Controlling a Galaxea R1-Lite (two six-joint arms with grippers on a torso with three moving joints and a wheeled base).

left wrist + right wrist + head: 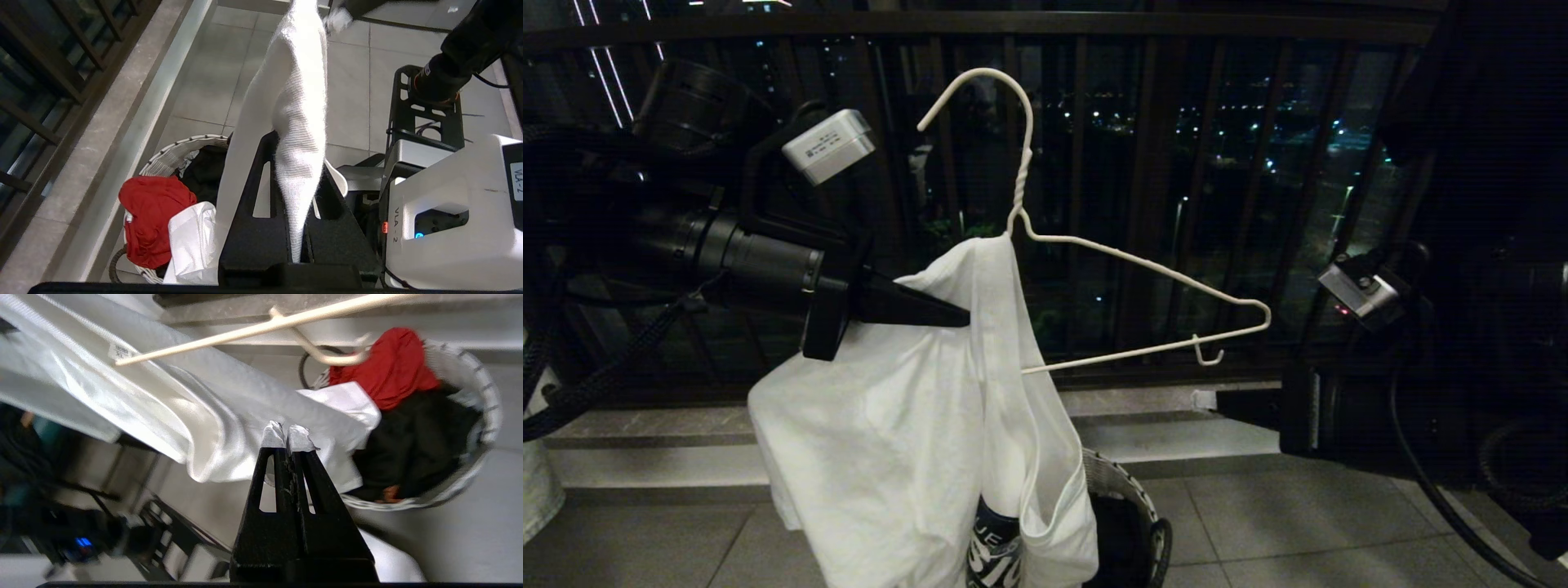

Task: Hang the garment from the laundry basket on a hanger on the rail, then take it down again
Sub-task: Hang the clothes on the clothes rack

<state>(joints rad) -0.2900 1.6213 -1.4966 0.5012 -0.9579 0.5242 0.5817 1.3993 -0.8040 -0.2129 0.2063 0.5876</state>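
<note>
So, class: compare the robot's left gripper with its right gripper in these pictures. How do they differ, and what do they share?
The left gripper is clamped on a fold of the white T-shirt, holding it up; the right gripper holds nothing, its tips just short of the cloth. The left gripper reaches in level in the head view; the right gripper is in that view too, on the right. Both are black, with fingers shut.

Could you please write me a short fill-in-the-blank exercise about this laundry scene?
1. The left gripper is shut on the ____ T-shirt.
2. The hanger arm nearer the right gripper is ____ of cloth.
3. In the laundry basket a ____ garment lies on top.

Missing words: white; bare; red
</note>
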